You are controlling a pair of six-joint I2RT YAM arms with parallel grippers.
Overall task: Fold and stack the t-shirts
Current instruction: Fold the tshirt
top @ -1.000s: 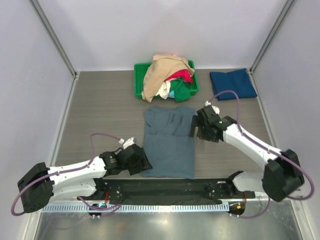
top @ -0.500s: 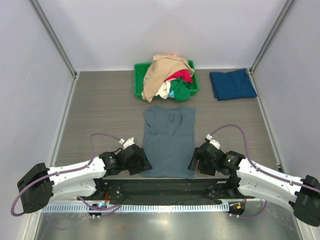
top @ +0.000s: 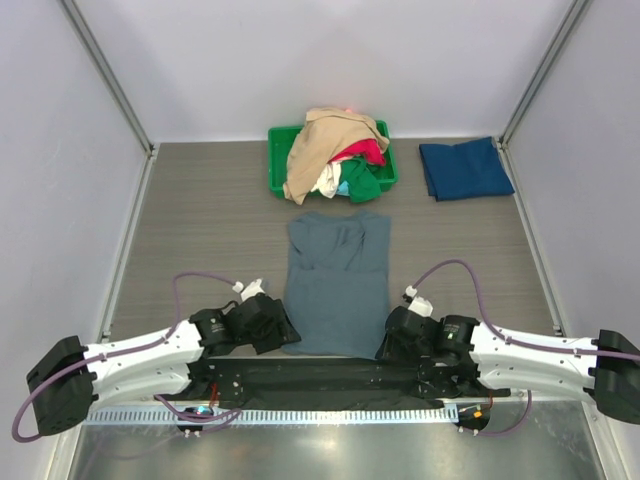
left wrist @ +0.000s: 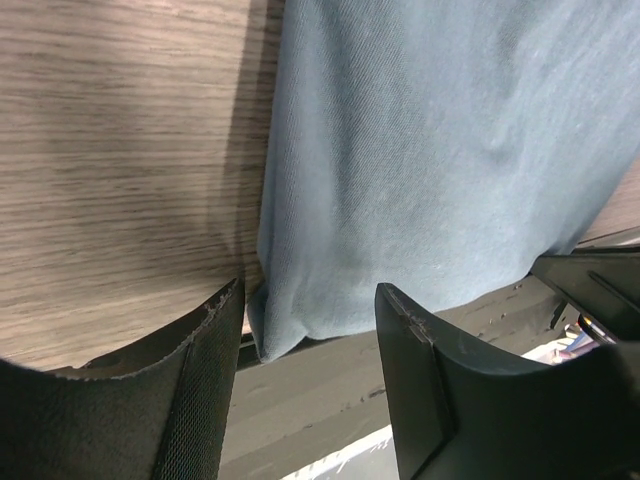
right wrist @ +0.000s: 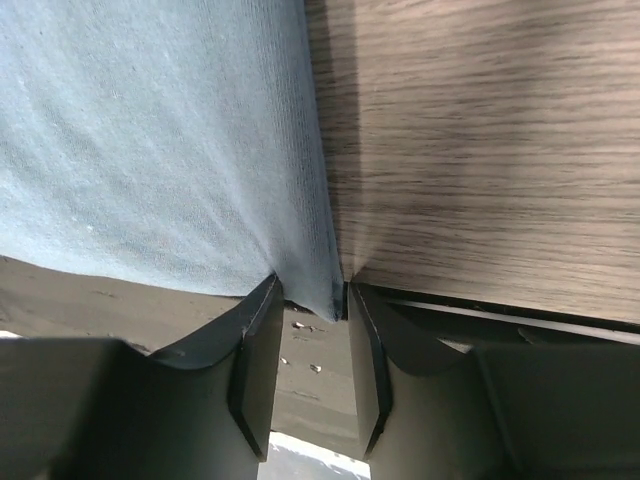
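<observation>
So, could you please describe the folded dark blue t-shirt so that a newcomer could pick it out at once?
Start at the wooden table and look to its far right corner, to the right of the green bin. The dark navy t-shirt lies there on its own, folded flat. It is much darker than the slate grey-blue t-shirt spread out in the middle.
</observation>
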